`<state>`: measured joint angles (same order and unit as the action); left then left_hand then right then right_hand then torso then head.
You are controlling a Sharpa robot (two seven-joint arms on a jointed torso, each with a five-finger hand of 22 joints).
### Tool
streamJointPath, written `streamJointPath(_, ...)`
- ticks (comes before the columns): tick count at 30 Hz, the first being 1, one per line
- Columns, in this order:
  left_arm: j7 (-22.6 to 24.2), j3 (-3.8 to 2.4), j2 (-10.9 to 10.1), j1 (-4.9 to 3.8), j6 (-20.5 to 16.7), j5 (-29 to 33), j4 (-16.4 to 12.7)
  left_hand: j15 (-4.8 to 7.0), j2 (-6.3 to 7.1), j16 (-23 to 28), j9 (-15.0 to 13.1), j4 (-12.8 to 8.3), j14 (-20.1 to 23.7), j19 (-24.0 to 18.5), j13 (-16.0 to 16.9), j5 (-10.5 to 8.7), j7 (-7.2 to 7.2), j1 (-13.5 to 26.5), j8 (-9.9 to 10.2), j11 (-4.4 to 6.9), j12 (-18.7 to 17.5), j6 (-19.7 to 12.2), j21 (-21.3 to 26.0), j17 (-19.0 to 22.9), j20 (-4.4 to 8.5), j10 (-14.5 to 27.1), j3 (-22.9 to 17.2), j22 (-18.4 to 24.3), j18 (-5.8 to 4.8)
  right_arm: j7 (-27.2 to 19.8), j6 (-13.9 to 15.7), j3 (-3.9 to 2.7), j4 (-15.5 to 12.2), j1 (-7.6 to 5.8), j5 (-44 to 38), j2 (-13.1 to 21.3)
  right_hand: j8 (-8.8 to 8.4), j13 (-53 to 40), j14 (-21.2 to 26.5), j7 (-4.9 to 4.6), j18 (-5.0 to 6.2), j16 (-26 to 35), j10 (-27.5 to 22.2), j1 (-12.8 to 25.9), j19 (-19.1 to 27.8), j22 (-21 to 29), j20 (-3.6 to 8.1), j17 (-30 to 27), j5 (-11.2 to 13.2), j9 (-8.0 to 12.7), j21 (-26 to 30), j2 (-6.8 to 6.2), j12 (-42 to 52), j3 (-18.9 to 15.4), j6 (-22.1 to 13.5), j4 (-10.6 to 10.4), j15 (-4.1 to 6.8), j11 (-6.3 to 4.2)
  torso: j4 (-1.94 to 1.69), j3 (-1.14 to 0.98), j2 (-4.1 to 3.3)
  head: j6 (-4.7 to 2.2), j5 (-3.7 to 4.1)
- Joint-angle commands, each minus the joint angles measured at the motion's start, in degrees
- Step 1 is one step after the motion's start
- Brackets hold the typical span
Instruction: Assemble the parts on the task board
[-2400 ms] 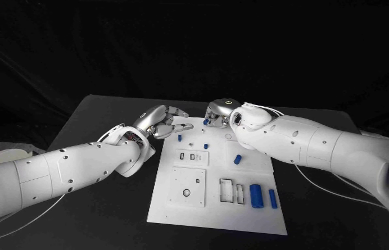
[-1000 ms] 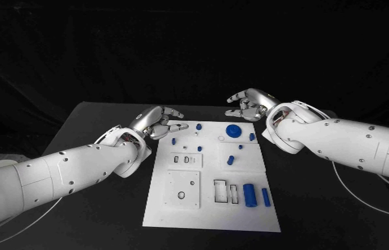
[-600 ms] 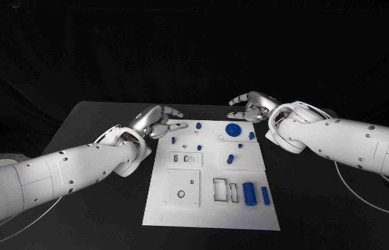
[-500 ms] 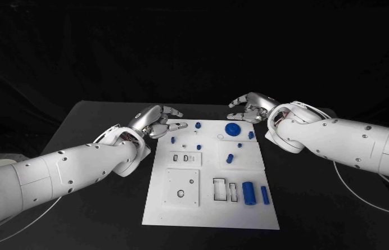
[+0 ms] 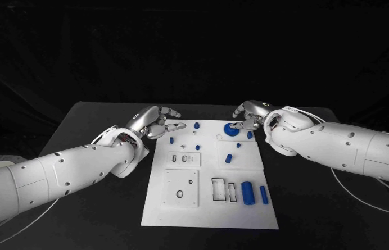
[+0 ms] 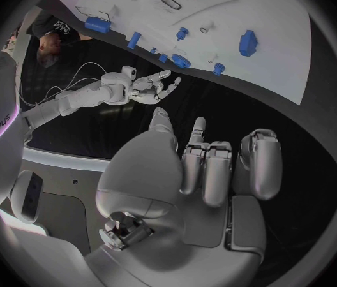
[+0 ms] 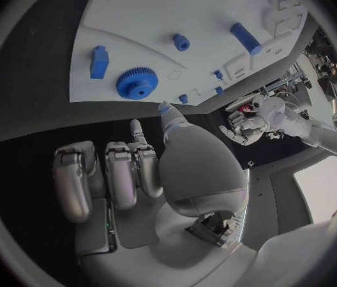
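Left hand (image 5: 155, 122) hovers at task board (image 5: 194, 205) far-left corner, fingers loosely curled, holding nothing. Right hand (image 5: 249, 114) above blue gear (image 5: 232, 129), fingers spread, empty.

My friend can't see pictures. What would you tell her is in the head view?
A white task board lies on a black table, dotted with small blue parts, including a blue gear. Two white arms reach in; the left robot hand and right robot hand hover at the board's far corners, holding nothing.
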<state>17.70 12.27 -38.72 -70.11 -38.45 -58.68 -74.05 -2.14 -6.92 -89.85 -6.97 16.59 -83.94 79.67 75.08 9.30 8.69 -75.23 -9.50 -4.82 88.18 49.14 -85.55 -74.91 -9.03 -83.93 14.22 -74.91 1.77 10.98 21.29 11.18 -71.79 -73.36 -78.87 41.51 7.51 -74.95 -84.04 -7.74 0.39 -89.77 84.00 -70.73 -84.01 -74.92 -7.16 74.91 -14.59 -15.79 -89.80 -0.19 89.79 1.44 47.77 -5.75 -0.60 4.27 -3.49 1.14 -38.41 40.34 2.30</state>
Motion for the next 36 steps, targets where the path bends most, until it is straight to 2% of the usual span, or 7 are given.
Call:
streamJointPath(1, 0.6, -0.04, 0.0, -0.03, 0.0, -0.2, -0.2, -0.14, 0.01, -0.1, -0.1, 0.0, -6.1, -0.3, 10.1, 0.34, -0.04, -0.5, -0.2, 0.11, -0.3, -0.2, 0.3, -15.1, 0.15, -3.4, 0.4, -6.6, 0.63, 2.1, -2.7, -0.01, 1.3, 0.28, -4.9, -0.7, -0.48, -15.0, -6.0, -0.43, -0.39, -0.2, 6.0, 0.0, -6.0, -15.1, -0.08, 15.1, -1.0, -0.2, -0.2, -1.0, 0.2, 0.1, -0.2, 0.5, -0.33, 0.49, -0.01, -0.04, 0.02, -0.06, 0.04)
streamJointPath(7, 0.6, -0.04, -0.1, -0.03, 0.0, -0.2, -0.2, -0.14, 0.01, -0.1, -0.1, 0.0, -6.1, -0.3, 10.1, 0.34, -0.04, -0.5, -0.2, 0.11, -0.3, -0.2, 0.3, -15.1, 0.15, -3.4, 0.4, -6.6, 0.63, 2.6, -4.2, -0.02, 2.8, 0.76, -6.5, -1.7, -0.61, -15.0, -6.0, -0.13, -0.39, -0.2, 6.0, 0.0, -6.0, -15.1, -0.1, 15.1, -0.5, -0.4, -0.2, -1.47, 0.2, 0.5, -0.1, 0.8, -0.27, 0.27, 0.01, 0.0, 0.03, 0.18, 0.21)
streamJointPath(13, 0.7, -0.04, -0.2, -0.03, -0.1, -0.2, -0.2, -0.14, 0.01, -0.1, -0.1, 0.0, -6.1, -0.4, 10.1, 0.36, -0.04, -0.5, -0.2, 0.11, -0.3, -0.2, 0.4, -15.1, 0.15, -3.4, 0.4, -6.5, 0.66, 2.6, -4.5, -0.03, 2.8, 1.1, -6.8, -1.9, -0.69, -15.0, -6.0, -0.11, -0.39, -0.2, 6.0, 0.1, -6.0, -15.1, -0.06, 15.1, 0.3, -0.5, -0.2, -1.57, 0.2, 0.9, 0.2, 0.8, -0.2, 0.22, 0.12, -0.05, 0.01, 0.31, 0.31)
streamJointPath(24, 0.6, -0.04, -0.5, -0.04, 0.0, -0.2, -0.3, -0.14, 0.0, -0.1, -0.1, 0.0, -6.1, -0.5, 10.0, 0.37, -0.04, -0.6, -0.2, 0.11, -0.4, -0.2, 0.4, -15.1, 0.16, -3.3, 0.4, -6.5, 0.68, 2.7, -4.6, -0.03, 3.0, 1.24, -6.9, -2.3, -0.88, -15.0, -6.0, 0.24, -0.39, -0.2, 6.0, -0.1, -6.0, -15.1, 0.01, 15.1, 1.0, -0.5, -0.2, -1.64, 0.2, 1.5, 0.2, 1.2, -0.08, -0.01, -0.02, -0.04, 0.02, 0.39, 0.41)
streamJointPath(28, 0.6, -0.04, -0.6, -0.04, 0.0, -0.2, -0.3, -0.14, 0.0, -0.1, -0.1, 0.0, -6.1, -0.5, 10.0, 0.38, -0.03, -0.6, -0.2, 0.11, -0.4, -0.2, 0.4, -15.1, 0.16, -3.3, 0.4, -6.5, 0.68, 2.5, -5.0, -0.03, 3.0, 1.31, -6.8, -2.5, -0.97, -15.0, -6.0, 0.45, -0.39, -0.2, 6.0, 0.1, -6.0, -15.1, 0.12, 15.1, 0.6, -0.6, -0.2, -2.11, 0.2, 1.6, 0.2, 1.2, 0.06, -0.21, 0.01, 0.01, -0.05, 0.0, 0.84)
streamJointPath(34, 0.6, -0.04, -0.6, -0.04, 0.1, -0.2, -0.4, -0.14, -0.01, -0.1, -0.1, 0.0, -6.1, -0.5, 10.0, 0.39, -0.03, -0.6, -0.2, 0.11, -0.4, -0.2, 0.4, -15.1, 0.16, -3.3, 0.4, -6.4, 0.69, 2.5, -5.5, -0.03, 3.5, 1.44, -6.6, -3.1, -1.17, -15.0, -6.0, 0.6, -0.39, -0.2, 6.0, 0.4, -6.0, -15.1, 0.32, 15.1, -0.5, -0.8, -0.2, -2.42, 0.2, 2.1, 0.1, 1.1, 0.28, -0.4, -0.03, 0.04, 0.04, 0.27, 0.84)
streamJointPath(36, 0.6, -0.04, -0.6, -0.04, 0.1, -0.2, -0.4, -0.14, -0.01, -0.1, -0.1, 0.0, -6.1, -0.5, 10.0, 0.39, -0.03, -0.6, -0.2, 0.11, -0.4, -0.2, 0.4, -15.1, 0.16, -3.3, 0.4, -6.4, 0.69, 2.7, -5.6, -0.03, 3.6, 1.47, -6.6, -3.2, -1.22, -15.0, -6.0, 0.64, -0.39, -0.2, 6.0, 0.4, -6.0, -15.1, 0.41, 15.1, -1.2, -0.9, -0.2, -2.44, 0.2, 2.5, 0.1, 1.2, 0.35, -0.46, -0.09, 0.03, -0.02, 0.14, 1.18)
